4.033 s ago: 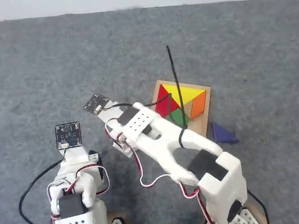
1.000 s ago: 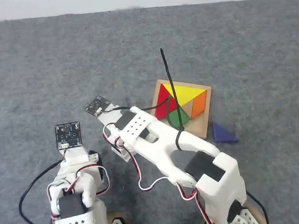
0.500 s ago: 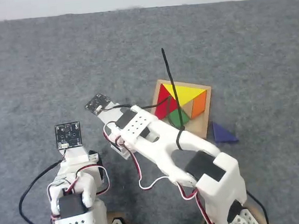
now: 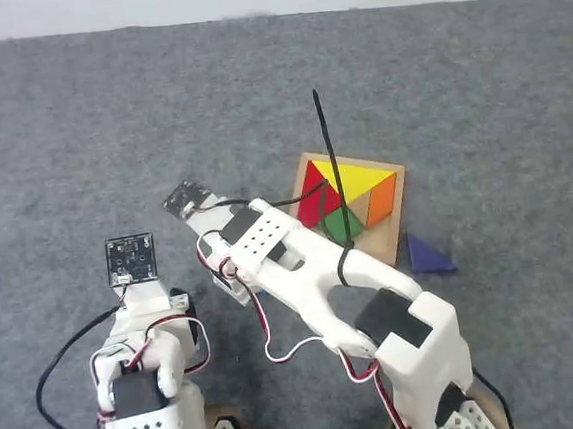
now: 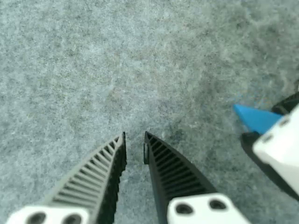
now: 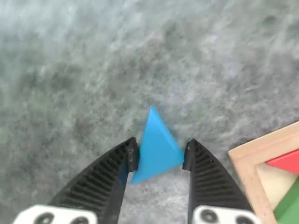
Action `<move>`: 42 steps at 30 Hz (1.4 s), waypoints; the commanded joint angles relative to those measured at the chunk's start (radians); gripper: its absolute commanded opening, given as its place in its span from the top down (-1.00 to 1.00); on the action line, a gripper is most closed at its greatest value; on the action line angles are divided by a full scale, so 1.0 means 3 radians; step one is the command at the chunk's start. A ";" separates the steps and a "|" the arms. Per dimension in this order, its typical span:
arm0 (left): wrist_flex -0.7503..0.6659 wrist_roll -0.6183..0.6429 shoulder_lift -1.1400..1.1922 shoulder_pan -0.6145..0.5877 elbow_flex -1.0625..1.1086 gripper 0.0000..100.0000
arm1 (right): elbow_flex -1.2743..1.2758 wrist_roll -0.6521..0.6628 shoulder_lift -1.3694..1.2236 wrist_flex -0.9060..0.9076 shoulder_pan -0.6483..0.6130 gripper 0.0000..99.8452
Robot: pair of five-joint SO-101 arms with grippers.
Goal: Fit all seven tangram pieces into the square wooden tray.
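Our right gripper (image 6: 159,154) has its fingers clamped on the blue triangle (image 6: 156,147), pinching two edges, we judge so it can be carried across. The piece sits near the square wooden tray (image 4: 389,241), roughly at its 9 o'clock. The right arm stretches low toward 10 o'clock. The purple piece (image 4: 429,254) lies on the tabletop (image 4: 108,120) at the tray's 4 o'clock. Our left gripper (image 5: 134,140) hangs idle, fingers slightly apart and empty.
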State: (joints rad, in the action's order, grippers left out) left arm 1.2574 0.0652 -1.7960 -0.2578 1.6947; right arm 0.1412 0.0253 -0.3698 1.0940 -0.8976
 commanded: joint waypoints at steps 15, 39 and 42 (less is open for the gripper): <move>0.0015 0.0031 -0.0061 -0.0010 -0.0038 0.89 | -0.0148 0.2112 0.0933 0.0739 0.1020 0.72; 0.0015 0.0031 -0.0061 -0.0010 -0.0038 0.89 | -0.0148 0.2966 0.0202 0.0284 0.1225 0.54; 0.0015 0.0031 -0.0061 -0.0010 -0.0038 0.89 | -0.0148 0.2961 0.0212 0.0294 0.1230 0.44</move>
State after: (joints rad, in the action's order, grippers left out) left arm 1.2574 0.0652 -1.7960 -0.2578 1.6947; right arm 0.1412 0.9045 -0.3115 1.1876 -0.5478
